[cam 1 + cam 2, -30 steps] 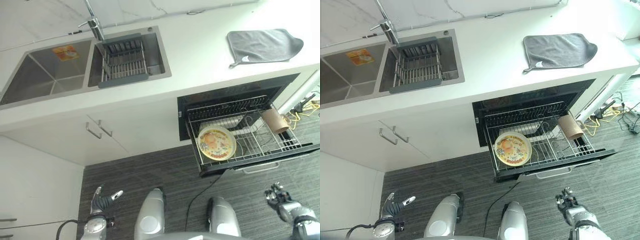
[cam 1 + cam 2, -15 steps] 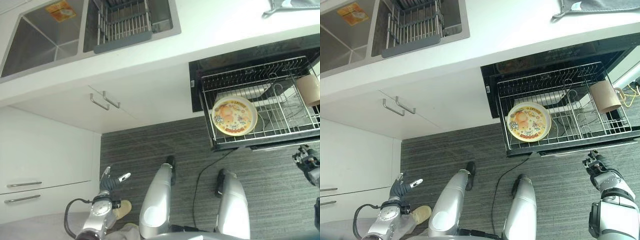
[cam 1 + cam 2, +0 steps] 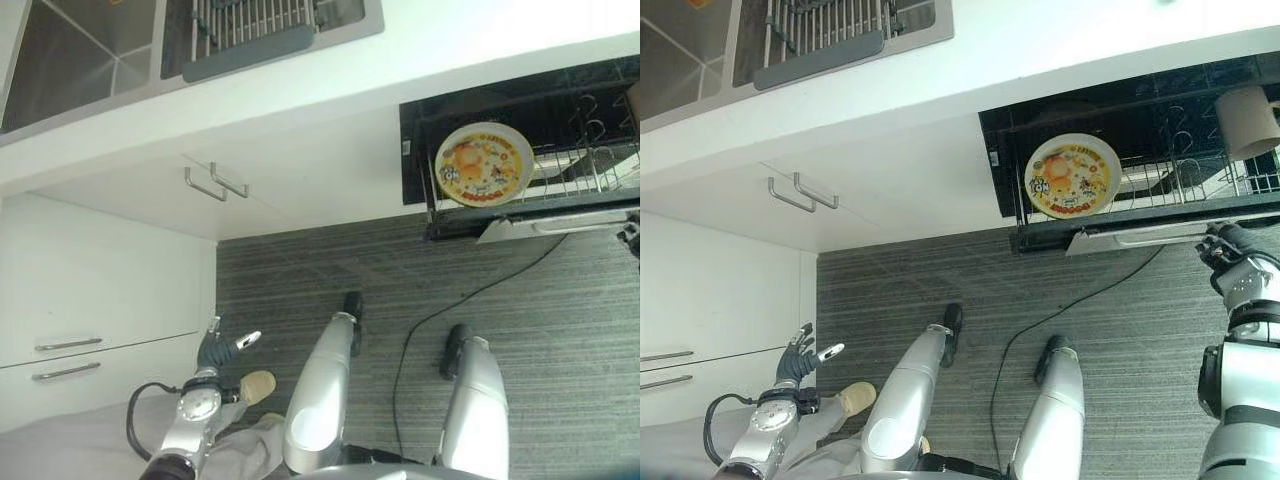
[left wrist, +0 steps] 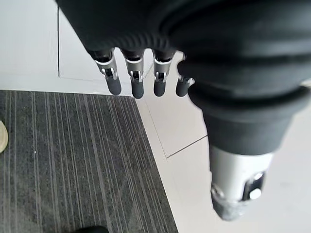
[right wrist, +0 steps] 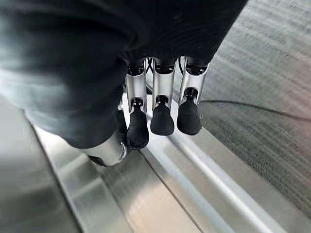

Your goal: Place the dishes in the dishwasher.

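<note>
The plate [image 3: 1072,177] with its orange cartoon print lay face up at the left end of the dishwasher rack [image 3: 1200,170], which sat mostly inside the dark dishwasher [image 3: 1120,110] opening; the wires behind it were hard to make out. A brown cup [image 3: 1246,120] lay at the rack's right end, partly cut off. The right hand [image 3: 1230,243] was at the silver front panel [image 5: 160,194] of the drawer, its fingers [image 5: 163,116] closed against the metal bar, pushing the drawer in. The left hand [image 3: 800,358] hung low on the left near the white cabinet [image 3: 710,300], fingers loosely extended and empty. The sink [image 3: 200,30] showed at the far left, cropped.
</note>
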Motion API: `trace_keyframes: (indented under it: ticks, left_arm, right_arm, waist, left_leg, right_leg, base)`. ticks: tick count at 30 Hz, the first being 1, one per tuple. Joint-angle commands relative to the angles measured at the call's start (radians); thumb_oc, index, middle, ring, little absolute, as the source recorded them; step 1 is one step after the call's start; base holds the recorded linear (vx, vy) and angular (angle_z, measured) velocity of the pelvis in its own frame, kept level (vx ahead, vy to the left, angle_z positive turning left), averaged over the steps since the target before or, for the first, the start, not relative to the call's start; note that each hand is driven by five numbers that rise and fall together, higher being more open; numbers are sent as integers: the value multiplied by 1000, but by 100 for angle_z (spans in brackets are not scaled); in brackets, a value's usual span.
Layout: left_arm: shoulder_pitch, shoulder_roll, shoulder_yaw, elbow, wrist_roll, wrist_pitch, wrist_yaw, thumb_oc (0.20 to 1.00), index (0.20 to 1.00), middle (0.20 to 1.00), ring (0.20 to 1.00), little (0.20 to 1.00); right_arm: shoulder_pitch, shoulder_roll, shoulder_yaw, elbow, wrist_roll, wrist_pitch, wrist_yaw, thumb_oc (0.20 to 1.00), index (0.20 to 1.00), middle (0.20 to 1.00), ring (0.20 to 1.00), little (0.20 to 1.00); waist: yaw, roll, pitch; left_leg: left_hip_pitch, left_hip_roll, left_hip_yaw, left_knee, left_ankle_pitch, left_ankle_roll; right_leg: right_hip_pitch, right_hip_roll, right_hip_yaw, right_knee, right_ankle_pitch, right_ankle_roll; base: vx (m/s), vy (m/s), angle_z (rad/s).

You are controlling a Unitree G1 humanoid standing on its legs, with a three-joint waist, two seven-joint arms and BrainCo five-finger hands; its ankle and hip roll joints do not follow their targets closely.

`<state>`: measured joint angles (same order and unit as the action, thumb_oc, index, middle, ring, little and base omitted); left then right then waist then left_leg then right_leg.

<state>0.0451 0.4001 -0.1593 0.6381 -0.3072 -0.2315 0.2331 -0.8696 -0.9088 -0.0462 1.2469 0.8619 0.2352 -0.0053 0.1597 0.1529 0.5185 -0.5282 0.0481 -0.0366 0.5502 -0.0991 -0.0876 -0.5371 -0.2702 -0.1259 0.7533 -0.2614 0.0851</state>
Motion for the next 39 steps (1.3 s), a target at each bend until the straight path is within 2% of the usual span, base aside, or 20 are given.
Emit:
trace_keyframes:
  ticks: [1,7,9,14,15,16,19,24,29,32,35,38,39]
  left_arm:
    - [55,85,-21,-5,-18,11,7,1000,1000,1000,1000,1000]
    - [103,87,10,23,-4,-4,-19,1000,1000,1000,1000,1000]
    - [133,88,35,41,-11,-18,-34,1000,1000,1000,1000,1000]
    - [184,94,70,63,35,-40,-83,1000,1000,1000,1000,1000]
    - [189,96,73,72,42,-44,-87,1000,1000,1000,1000,1000]
    - [200,104,83,83,55,-41,-92,1000,1000,1000,1000,1000]
    - [231,116,109,118,94,-48,-101,1000,1000,1000,1000,1000]
    - [261,124,139,172,125,-59,-106,1000,1000,1000,1000,1000]
    - [286,142,170,153,130,-89,-128,1000,1000,1000,1000,1000]
    - [290,165,173,96,136,-71,-132,1000,1000,1000,1000,1000]
    - [298,186,186,53,134,-79,-157,1000,1000,1000,1000,1000]
    - [296,188,183,32,134,-97,-171,1000,1000,1000,1000,1000]
    - [281,186,178,21,149,-96,-167,1000,1000,1000,1000,1000]
  right_arm:
    - [-80,20,54,-57,-39,-24,13,200,200,200,200,200]
    - [-209,-12,142,-78,-109,-14,-26,200,200,200,200,200]
    - [-275,-45,174,-87,-124,-11,-58,200,200,200,200,200]
    - [-364,-100,214,-80,-169,2,-74,200,200,200,200,200]
    - [-378,-106,223,-78,-176,3,-79,200,200,200,200,200]
    - [-402,-115,240,-78,-184,1,-89,200,200,200,200,200]
    - [-454,-133,278,-87,-213,3,-101,200,200,200,200,200]
    - [-542,-159,346,-91,-238,22,-118,200,200,200,200,200]
    - [-592,-181,395,-124,-225,29,-140,200,200,200,200,200]
    - [-588,-188,395,-117,-220,57,-171,200,200,200,200,200]
    - [-559,-202,369,-95,-169,59,-161,200,200,200,200,200]
    - [-473,-195,296,-93,-120,29,-163,200,200,200,200,200]
    - [-369,-175,239,-126,-144,8,-172,200,200,200,200,200]
  waist:
    - [52,0,-69]
    - [87,46,-68]
    - [110,75,-69]
    - [150,99,-78]
    - [155,100,-78]
    - [167,91,-83]
    - [185,88,-87]
    - [198,93,-94]
    - [204,89,-92]
    - [219,75,-90]
    - [234,57,-87]
    - [235,43,-88]
    - [231,32,-86]
  left_leg:
    - [13,-22,4,-32,-65,21]
    - [-2,-48,-5,-51,-44,18]
    - [-3,-57,-13,-69,-22,11]
    - [24,-58,-33,-130,28,-5]
    - [29,-58,-36,-135,32,-6]
    - [44,-59,-42,-140,18,-12]
    - [47,-63,-59,-132,19,-12]
    - [40,-69,-71,-122,26,-10]
    - [32,-66,-73,-134,36,-5]
    - [33,-65,-77,-143,38,-2]
    - [24,-61,-82,-145,42,0]
    - [30,-52,-86,-163,50,-3]
    - [36,-48,-87,-178,60,-3]
  right_leg:
    - [-3,-8,-7,0,-25,-10]
    - [-22,-27,-22,49,-62,-22]
    - [-24,-44,-38,96,-99,-35]
    - [17,-58,-85,106,-133,-51]
    - [24,-62,-92,108,-138,-53]
    - [47,-65,-99,110,-168,-50]
    - [61,-70,-116,126,-182,-59]
    - [68,-66,-126,130,-183,-67]
    - [66,-52,-134,100,-165,-67]
    - [84,-44,-154,70,-151,-67]
    - [100,-36,-175,36,-131,-62]
    - [129,-20,-188,-23,-108,-55]
    - [154,-12,-194,-70,-89,-47]
  base:
    - [90,7,5]
    - [91,6,4]
    - [100,-51,13]
    - [79,-79,27]
    - [149,-126,23]
    - [159,-138,28]
    - [119,-107,27]
    - [66,-23,8]
    - [-31,-3,3]
    - [-76,-67,0]
    - [-70,-73,2]
    - [-60,-10,10]
    - [-50,-6,8]
